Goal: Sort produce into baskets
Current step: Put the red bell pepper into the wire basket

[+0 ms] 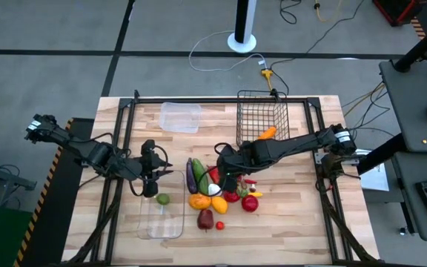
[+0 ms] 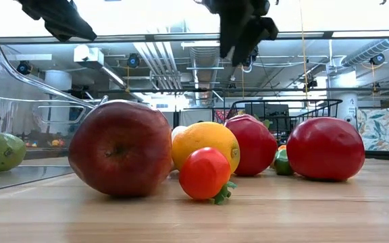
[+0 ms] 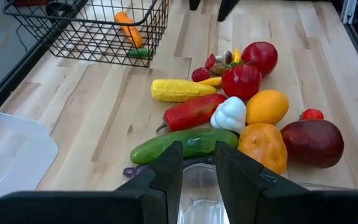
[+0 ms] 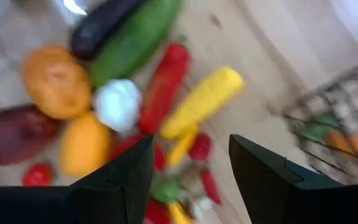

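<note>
High view: overhead, straight down on whole counter. Low view: at counter level, very near produce pile, facing room behind. Left wrist view: past own fingers, toward pile and wire basket. Right wrist view: close above pile, blurred. All four share pile.

A carrot lies in the basket, behind the produce pile.
</note>
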You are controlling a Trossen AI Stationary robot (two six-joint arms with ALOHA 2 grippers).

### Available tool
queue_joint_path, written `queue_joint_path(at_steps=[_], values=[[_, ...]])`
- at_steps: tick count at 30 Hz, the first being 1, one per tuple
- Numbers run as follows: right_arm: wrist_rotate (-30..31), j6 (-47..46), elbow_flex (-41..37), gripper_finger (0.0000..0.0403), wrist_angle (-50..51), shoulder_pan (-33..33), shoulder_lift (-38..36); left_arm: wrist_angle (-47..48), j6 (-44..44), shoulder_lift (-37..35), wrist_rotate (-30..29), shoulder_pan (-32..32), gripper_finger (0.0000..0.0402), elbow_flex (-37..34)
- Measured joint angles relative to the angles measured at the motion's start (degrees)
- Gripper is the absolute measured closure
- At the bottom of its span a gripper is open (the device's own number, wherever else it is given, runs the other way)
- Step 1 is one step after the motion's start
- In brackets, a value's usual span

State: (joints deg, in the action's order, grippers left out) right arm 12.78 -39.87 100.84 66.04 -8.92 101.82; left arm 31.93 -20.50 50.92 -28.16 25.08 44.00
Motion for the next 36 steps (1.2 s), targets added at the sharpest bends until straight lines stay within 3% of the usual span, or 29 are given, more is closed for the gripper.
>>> queue_joint_path(at_steps=[5, 10, 14, 23, 36], values=[[1.7, 2.1, 1.7, 0.0204, 7.2, 5.2, -3.3, -1.2, 0.0, 0.0, 0.0, 0.0, 0.0323, 0.0], [2.2, 11.6, 1.5, 0.0204, 8.7, 10.3, -5.6, -1.8, 0.0, 0.0, 0.0, 0.0, 0.0323, 0.0], [2.3, 13.8, 1.5, 0.0204, 8.7, 13.1, -6.4, -2.4, 0.0, 0.0, 0.0, 0.0, 0.0323, 0.0], [2.9, 23.3, 1.4, 0.0204, 8.0, 13.9, -6.1, -3.3, -0.5, 1.6, -1.4, 0.0, 0.0323, 0.0], [4.1, 27.5, 1.4, 0.0204, 8.3, 14.2, -6.7, -8.6, -0.8, 9.3, -1.3, 0.0, 0.0323, 0.5]])
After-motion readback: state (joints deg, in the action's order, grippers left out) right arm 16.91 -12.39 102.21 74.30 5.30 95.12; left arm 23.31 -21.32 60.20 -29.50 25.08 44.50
